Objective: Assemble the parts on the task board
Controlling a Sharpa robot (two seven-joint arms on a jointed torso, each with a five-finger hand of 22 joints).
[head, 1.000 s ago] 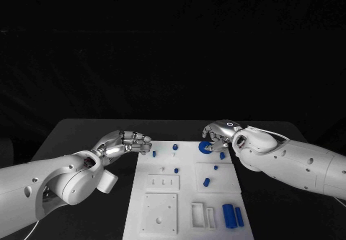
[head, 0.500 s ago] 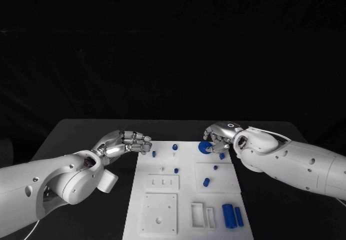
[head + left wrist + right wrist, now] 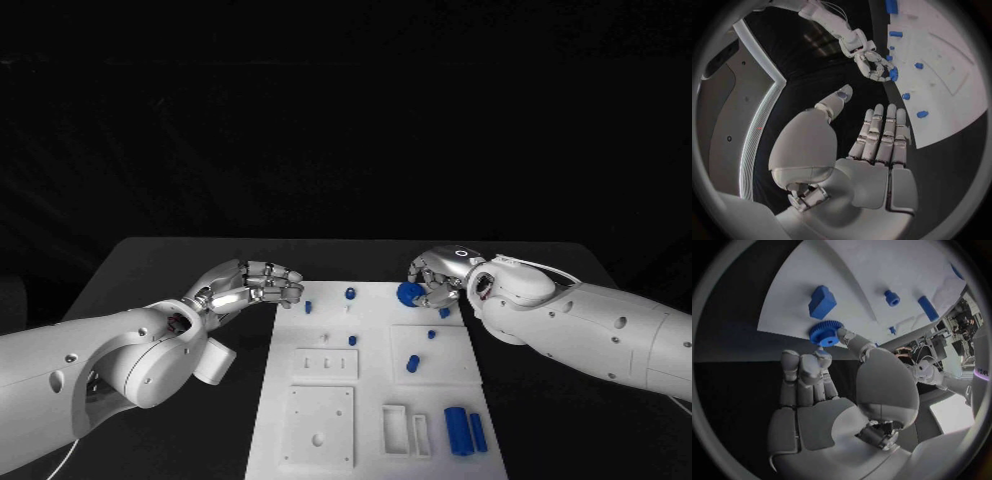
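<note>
The white task board (image 3: 320,425) lies in the middle of the black table. My right hand (image 3: 443,270) hovers over the board's far right corner and has a blue gear (image 3: 410,293) between thumb and fingers, not yet gripped. The right wrist view has that gear (image 3: 824,333) at the fingertips of the right hand (image 3: 826,385), at the board's edge (image 3: 786,315). My left hand (image 3: 257,282) hangs beside the board's far left corner, fingers loosely bent and thumb apart, holding nothing. The left wrist view shows the left hand (image 3: 876,145) bare, and across the board the right hand (image 3: 870,62) at the gear (image 3: 893,74).
Small blue pegs stand at the board's far end (image 3: 349,294) (image 3: 307,306) and its middle (image 3: 411,363). Two blue cylinders (image 3: 459,432) lie at the near right. White recessed plates (image 3: 326,364) sit on the near left. A blue block (image 3: 821,301) lies close to the gear.
The right hand has shifted very slightly with the gear still not gripped. The left arm has stayed put.
</note>
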